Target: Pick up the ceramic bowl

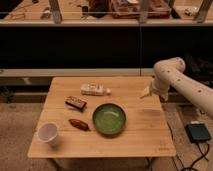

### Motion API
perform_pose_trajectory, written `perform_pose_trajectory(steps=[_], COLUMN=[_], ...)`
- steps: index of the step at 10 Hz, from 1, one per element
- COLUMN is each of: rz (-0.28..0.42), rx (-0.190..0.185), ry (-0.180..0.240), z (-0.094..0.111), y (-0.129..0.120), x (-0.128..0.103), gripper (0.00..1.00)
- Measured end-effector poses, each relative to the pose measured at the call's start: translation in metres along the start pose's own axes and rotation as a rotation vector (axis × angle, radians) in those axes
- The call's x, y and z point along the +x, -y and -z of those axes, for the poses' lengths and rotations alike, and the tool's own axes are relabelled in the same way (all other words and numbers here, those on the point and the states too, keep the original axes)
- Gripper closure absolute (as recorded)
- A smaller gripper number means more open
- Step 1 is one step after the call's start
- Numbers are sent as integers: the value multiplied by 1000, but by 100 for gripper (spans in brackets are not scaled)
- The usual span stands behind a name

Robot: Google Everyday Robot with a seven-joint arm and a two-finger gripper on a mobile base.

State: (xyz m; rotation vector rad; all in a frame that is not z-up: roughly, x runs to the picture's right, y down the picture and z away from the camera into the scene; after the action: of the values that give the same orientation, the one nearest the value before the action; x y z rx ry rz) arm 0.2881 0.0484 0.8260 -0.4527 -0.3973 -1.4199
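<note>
The ceramic bowl (109,119) is round, shallow and green with a darker rim. It sits upright on the wooden table (145,135), a little right of the middle. My gripper (146,93) hangs at the end of the white arm above the table's right rear part. It is up and to the right of the bowl and apart from it. It holds nothing that I can see.
A small white cup (48,134) stands at the front left. A dark red-brown item (79,124) lies left of the bowl. A dark bar (75,103) and a white packet (94,90) lie behind. A dark box (198,132) lies on the floor at right.
</note>
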Motion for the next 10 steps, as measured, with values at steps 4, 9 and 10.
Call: perform_pose_trajectory(steps=[4,9,10], rz=[0,22,59], rx=[0,1,7], ry=[0,2,6], z=[0,-1,-4], y=[0,4,12], x=[0,-4,-10], gripper=[20,20,20])
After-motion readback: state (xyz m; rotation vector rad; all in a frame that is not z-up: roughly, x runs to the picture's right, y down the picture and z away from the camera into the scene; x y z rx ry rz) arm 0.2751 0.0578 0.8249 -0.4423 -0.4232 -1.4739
